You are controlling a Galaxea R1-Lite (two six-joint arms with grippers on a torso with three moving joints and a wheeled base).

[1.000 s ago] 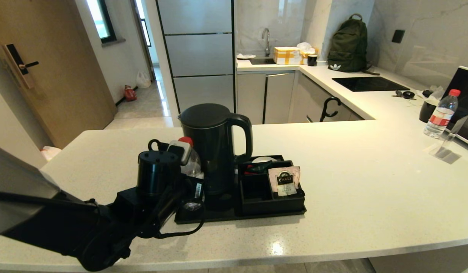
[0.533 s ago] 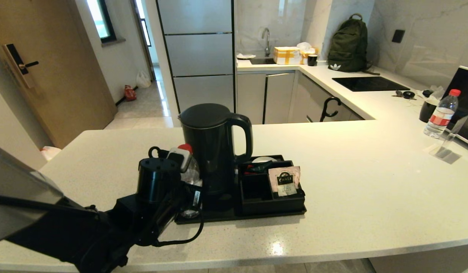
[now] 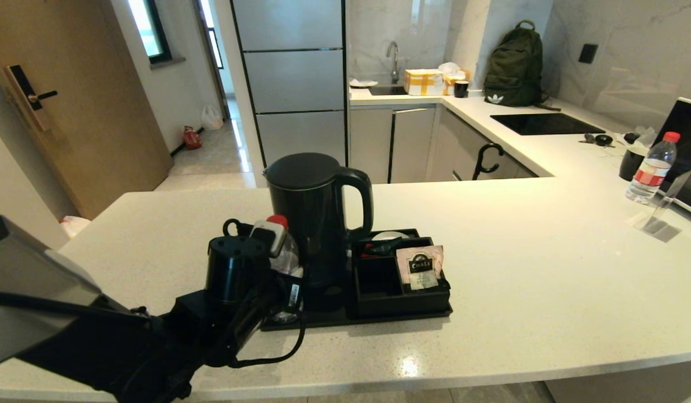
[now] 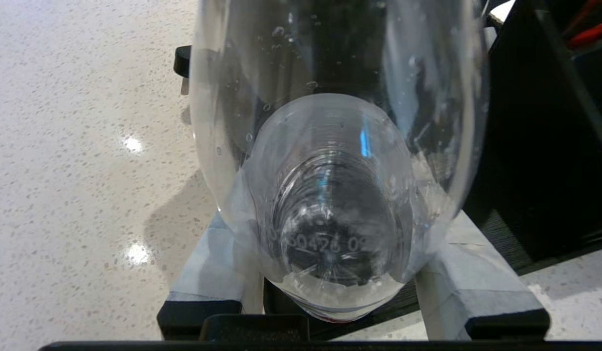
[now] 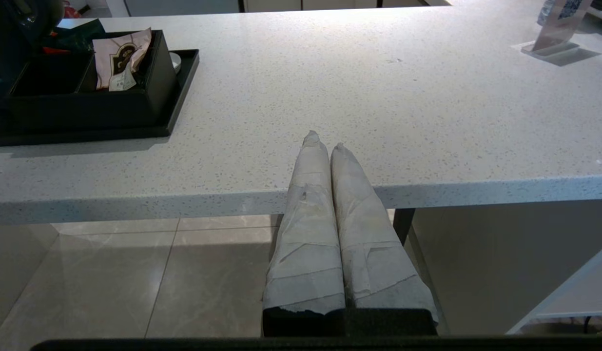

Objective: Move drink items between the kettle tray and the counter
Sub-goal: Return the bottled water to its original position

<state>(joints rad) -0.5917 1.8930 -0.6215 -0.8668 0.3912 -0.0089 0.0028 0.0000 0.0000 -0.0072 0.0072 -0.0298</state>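
Observation:
My left gripper (image 3: 278,246) is shut on the small clear water bottle (image 3: 287,258) with the red cap, holding it tilted over the left end of the black kettle tray (image 3: 401,318), close beside the tall black kettle (image 3: 314,218). In the left wrist view the bottle's base (image 4: 335,219) fills the space between the taped fingers (image 4: 210,265). The pinkish tea sachet (image 3: 419,267) leans in the tray's compartment box (image 3: 379,294). My right gripper (image 5: 324,141) is shut and empty at the white counter's (image 3: 518,268) front edge; the head view does not show it.
A second red-capped water bottle (image 3: 653,167) and a small black cup (image 3: 630,162) stand far right on the counter beside a clear stand (image 3: 658,221). The left arm (image 3: 99,336) crosses the counter's near left corner. The right wrist view also shows the sachet (image 5: 120,61).
My left gripper, still holding the bottle, has sunk a little and drifted slightly right beside the kettle. Nothing else has moved.

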